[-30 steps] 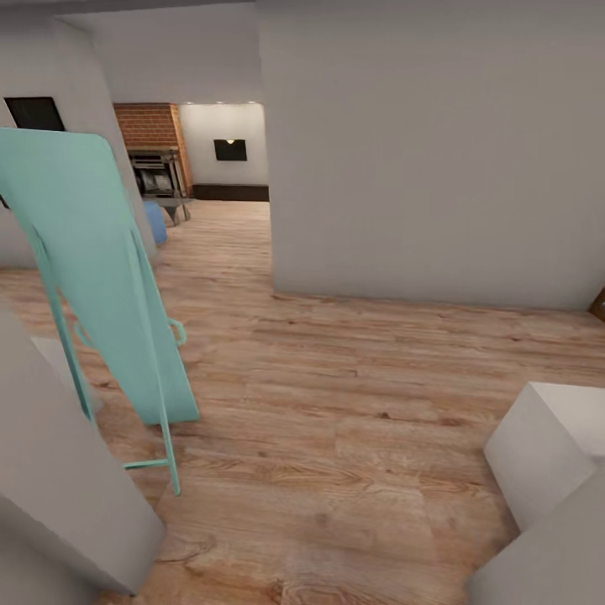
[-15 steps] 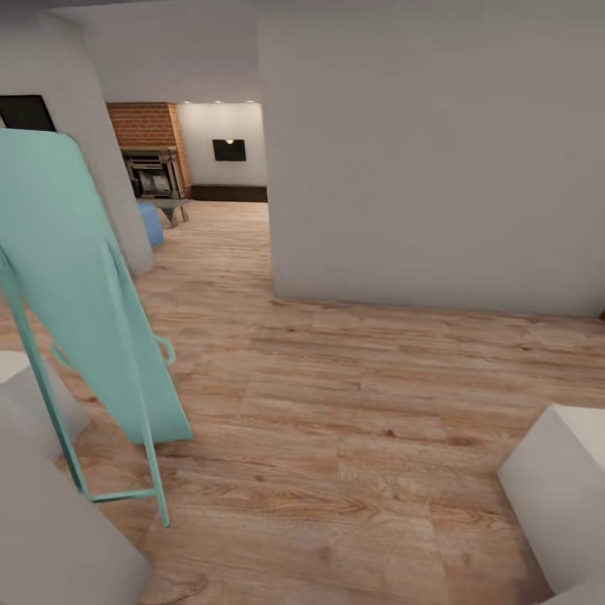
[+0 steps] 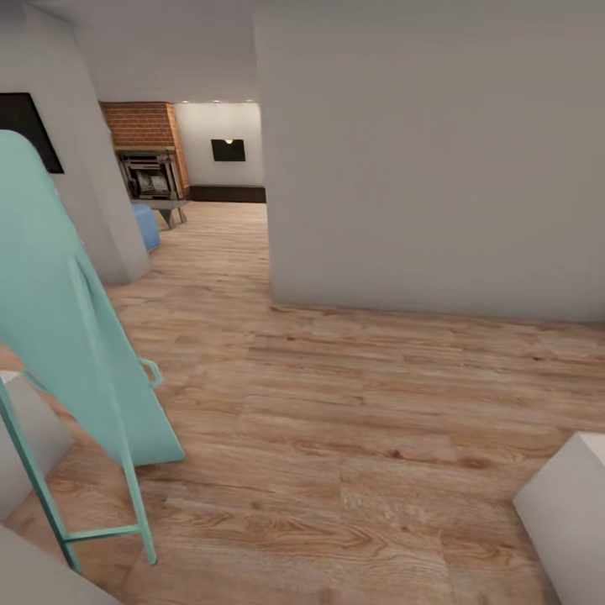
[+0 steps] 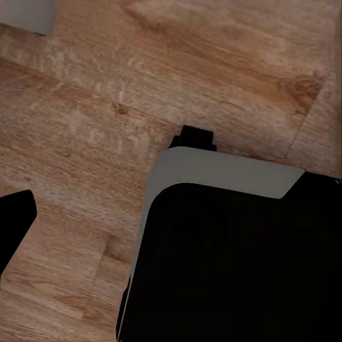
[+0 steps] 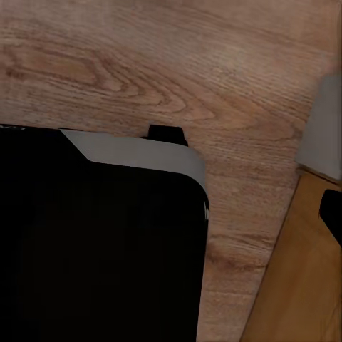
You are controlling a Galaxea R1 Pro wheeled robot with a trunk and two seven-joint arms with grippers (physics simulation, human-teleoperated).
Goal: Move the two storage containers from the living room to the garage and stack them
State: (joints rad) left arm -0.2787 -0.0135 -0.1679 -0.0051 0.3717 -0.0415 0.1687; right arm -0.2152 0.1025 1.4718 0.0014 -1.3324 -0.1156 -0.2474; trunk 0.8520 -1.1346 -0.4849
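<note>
Transit over the wood-plank floor (image 3: 336,437). A teal folding frame (image 3: 59,336) stands at the head view's left; a brick fireplace (image 3: 143,151) is seen through the opening beyond a grey wall (image 3: 428,168). Storage containers not in view; location, heading and long axis cannot be told. End effector state: cannot be told for either arm. Judged from the task: thin-walled bins, light, somewhat flexible; best gripped at the rim of a long wall.

You are inside a home: a light wood-plank floor (image 3: 336,403) runs between plain pale walls (image 3: 437,168) toward a further room with a red brick fireplace (image 3: 147,160), a blue seat (image 3: 144,225) and a dark wall panel (image 3: 228,149). A turquoise upright board (image 3: 59,336), like a floor mirror seen from behind, stands nearby.
</note>
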